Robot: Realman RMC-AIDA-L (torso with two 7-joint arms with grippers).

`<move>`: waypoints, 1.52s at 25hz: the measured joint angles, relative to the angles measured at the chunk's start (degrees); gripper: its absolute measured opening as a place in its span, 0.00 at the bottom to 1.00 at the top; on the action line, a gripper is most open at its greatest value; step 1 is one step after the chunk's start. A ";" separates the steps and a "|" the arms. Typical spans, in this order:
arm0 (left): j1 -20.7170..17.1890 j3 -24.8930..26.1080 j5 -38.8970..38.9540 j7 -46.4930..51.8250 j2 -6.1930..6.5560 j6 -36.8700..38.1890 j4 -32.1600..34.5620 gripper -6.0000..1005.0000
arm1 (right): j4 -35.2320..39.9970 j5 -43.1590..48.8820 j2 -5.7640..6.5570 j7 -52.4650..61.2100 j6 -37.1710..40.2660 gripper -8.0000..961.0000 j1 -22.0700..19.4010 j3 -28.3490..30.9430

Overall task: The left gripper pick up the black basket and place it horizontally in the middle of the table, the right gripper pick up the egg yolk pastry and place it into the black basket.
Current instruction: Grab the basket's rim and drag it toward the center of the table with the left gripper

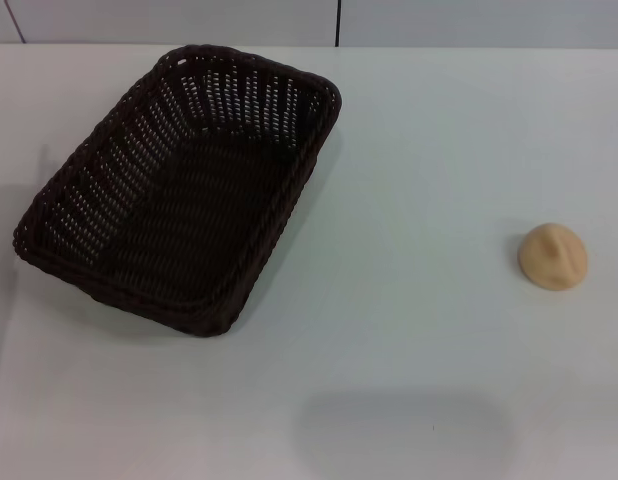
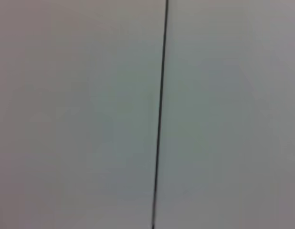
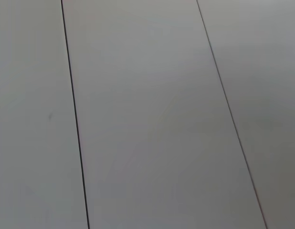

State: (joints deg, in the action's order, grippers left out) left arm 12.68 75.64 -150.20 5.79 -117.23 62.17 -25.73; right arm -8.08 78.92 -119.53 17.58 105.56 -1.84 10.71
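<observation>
Nearest the head camera, bare white smooth desk point(image 1: 409, 330) fills the foreground. On its left side sits the large rectangular dark woven wicker basket point(image 1: 179, 190), upright, mouth up and set at a slant. Well apart, near the right edge, lies the small round pale tan egg yolk pastry point(image 1: 552, 257). Neither end effector appears, so whether either is spread or pressed together cannot be told.

Left wrist view: a pale grey panelled surface with one dark seam point(image 2: 160, 114).

Right wrist view: similar grey panels crossed by two dark seams.
</observation>
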 joint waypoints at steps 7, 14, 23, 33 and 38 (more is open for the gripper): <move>-0.49 1.61 -8.05 -0.36 3.74 -18.20 -16.66 0.75 | 0.00 0.00 0.08 0.00 0.37 0.85 -0.13 -0.08; -0.34 3.40 -15.14 -2.44 8.28 -49.40 -40.57 0.75 | 0.00 0.00 0.09 0.00 0.49 0.85 -0.18 -0.07; 4.83 10.12 -14.26 -21.01 6.86 -91.76 -60.00 0.76 | -0.10 0.00 0.09 0.00 0.52 0.85 -0.16 -0.07; 13.42 24.12 -11.72 -37.74 -0.76 -123.47 -64.43 0.75 | -0.30 0.00 0.06 0.00 0.28 0.85 0.18 -0.08; 15.88 26.62 -11.75 -37.37 -0.86 -129.47 -62.65 0.75 | -0.35 0.05 0.02 0.00 0.27 0.85 0.07 -0.22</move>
State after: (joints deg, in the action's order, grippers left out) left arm 28.55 102.27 -161.95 -31.58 -118.08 -67.30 -88.38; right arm -8.43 78.98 -119.51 17.58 105.83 -1.77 10.49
